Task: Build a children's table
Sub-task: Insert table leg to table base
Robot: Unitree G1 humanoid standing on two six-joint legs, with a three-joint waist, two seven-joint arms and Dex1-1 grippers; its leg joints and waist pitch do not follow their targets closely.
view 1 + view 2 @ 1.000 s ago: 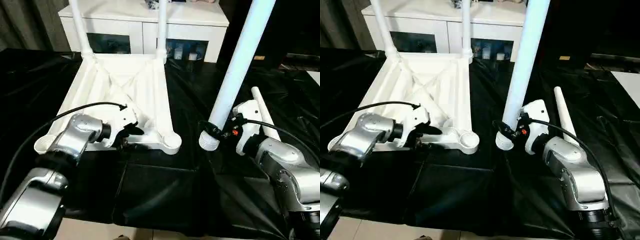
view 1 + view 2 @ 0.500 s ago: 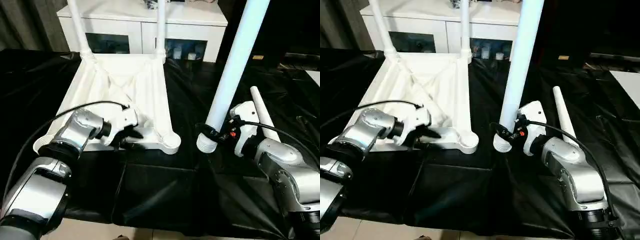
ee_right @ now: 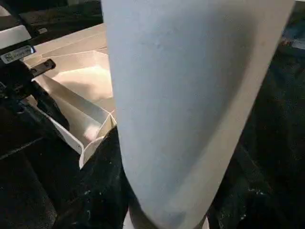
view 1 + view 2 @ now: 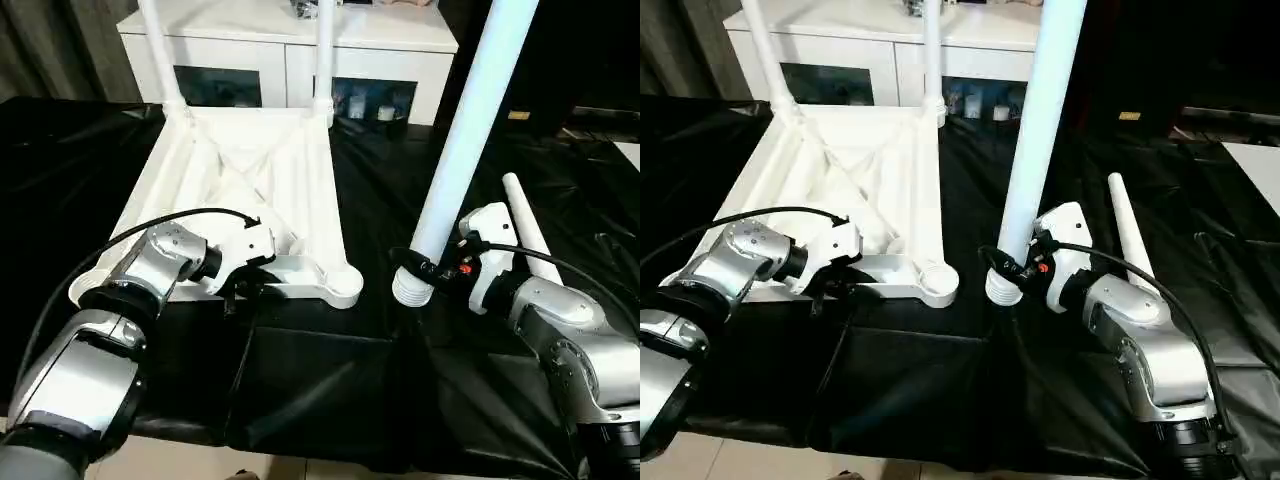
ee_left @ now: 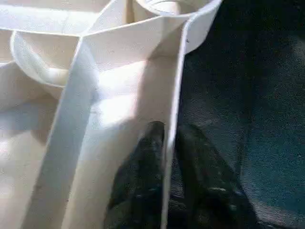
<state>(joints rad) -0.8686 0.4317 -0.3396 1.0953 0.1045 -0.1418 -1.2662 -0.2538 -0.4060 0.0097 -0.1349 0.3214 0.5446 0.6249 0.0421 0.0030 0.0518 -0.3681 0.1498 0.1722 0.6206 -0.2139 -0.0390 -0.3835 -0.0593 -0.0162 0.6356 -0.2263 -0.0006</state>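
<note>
Head views: tabletop [image 4: 250, 170] lies upside down on black-covered counter [image 4: 330, 390], two legs [image 4: 322, 60] standing in far sockets; white cabinet [image 4: 290, 45] close behind. Near right socket [image 4: 343, 280] empty. Spare leg [image 4: 530, 235] lies far right on counter, beside right forearm.

Left wrist view: left end effector [image 5: 167, 157] pinches tabletop's near rim, one finger each side.

Right wrist view: right end effector [image 4: 428, 268] clamps held leg [image 3: 190, 105] near flared end, upright, just right of tabletop.
</note>
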